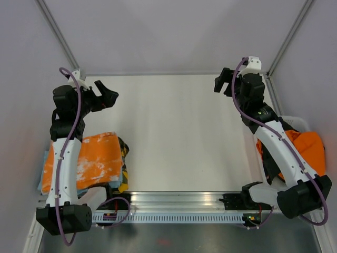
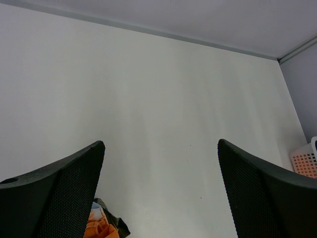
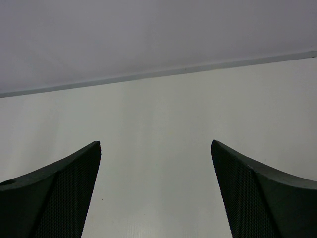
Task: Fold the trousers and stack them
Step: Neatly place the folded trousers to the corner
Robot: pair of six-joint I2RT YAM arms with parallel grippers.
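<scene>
Your left gripper (image 1: 108,95) hangs wide open and empty above the far left of the table (image 1: 179,132). In its wrist view the fingers (image 2: 59,198) stand far apart, with mostly bare tabletop and a bit of orange and dark cloth between them. Your right gripper (image 1: 224,80) is spread just as wide, holding nothing, above the far right corner. Its wrist view shows only tabletop and the back wall.

The stack (image 1: 100,163) lies at the near left, beside the left arm's base. The left arm (image 1: 66,153) crosses over it and hides a strip of it from end to end. The orange pair (image 1: 102,155) is on top, folded flat. Its long axis runs roughly left to right, slightly tilted, and you cannot tell which end is the waist. Below it, only edges peek out: pale blue on the left and a yellow-and-black piece (image 1: 124,153) on the right, too little of either to count layers.

At the right edge a basket (image 1: 297,122) holds orange cloth (image 1: 311,145). The right arm (image 1: 284,147) and the frame edge cut it off, so its shape is unclear.
</scene>
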